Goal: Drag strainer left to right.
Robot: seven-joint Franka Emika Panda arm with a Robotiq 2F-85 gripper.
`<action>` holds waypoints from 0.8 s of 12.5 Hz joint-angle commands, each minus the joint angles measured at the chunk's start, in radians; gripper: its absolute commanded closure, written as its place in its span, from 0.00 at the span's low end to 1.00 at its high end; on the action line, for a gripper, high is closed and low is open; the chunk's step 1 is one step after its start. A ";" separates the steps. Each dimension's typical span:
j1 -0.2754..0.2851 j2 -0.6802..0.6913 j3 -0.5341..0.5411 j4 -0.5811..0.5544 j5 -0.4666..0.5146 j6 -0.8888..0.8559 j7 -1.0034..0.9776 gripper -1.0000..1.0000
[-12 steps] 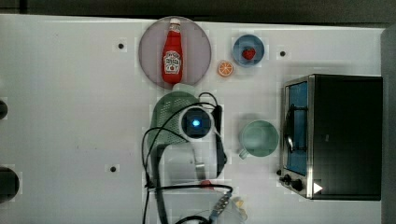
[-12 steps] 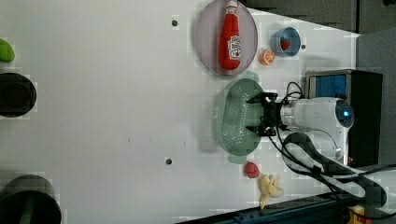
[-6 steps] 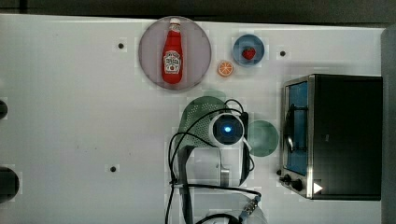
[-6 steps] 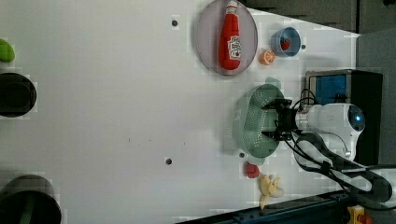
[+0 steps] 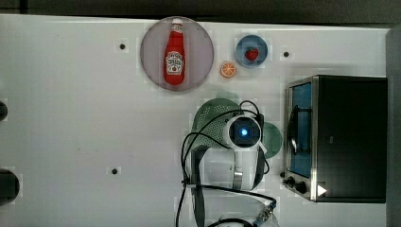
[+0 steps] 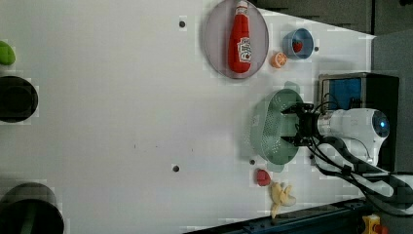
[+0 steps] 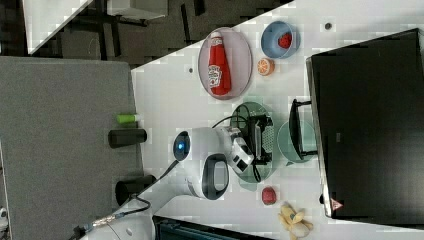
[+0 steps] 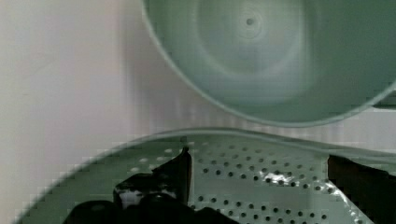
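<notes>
The mug [image 5: 272, 139] and oven [image 5: 347, 137] crowd the strainer [image 5: 213, 120] on the top view's right; its left lies open.

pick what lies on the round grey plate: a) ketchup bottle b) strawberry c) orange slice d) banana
a: in the top view the red ketchup bottle lies on its side on the grey plate; the orange slice sits on the table beside the plate, and the strawberry is in the blue bowl.
</notes>
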 commanded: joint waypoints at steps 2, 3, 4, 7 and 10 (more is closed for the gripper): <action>-0.010 -0.071 0.054 0.034 -0.012 -0.051 -0.197 0.00; -0.010 -0.112 0.073 0.036 -0.012 -0.103 -0.225 0.00; -0.010 -0.157 0.092 0.047 -0.011 -0.170 -0.248 0.00; -0.009 -0.297 0.150 0.129 -0.003 -0.467 -0.289 0.00; -0.009 -0.439 0.175 0.229 0.043 -0.725 -0.418 0.00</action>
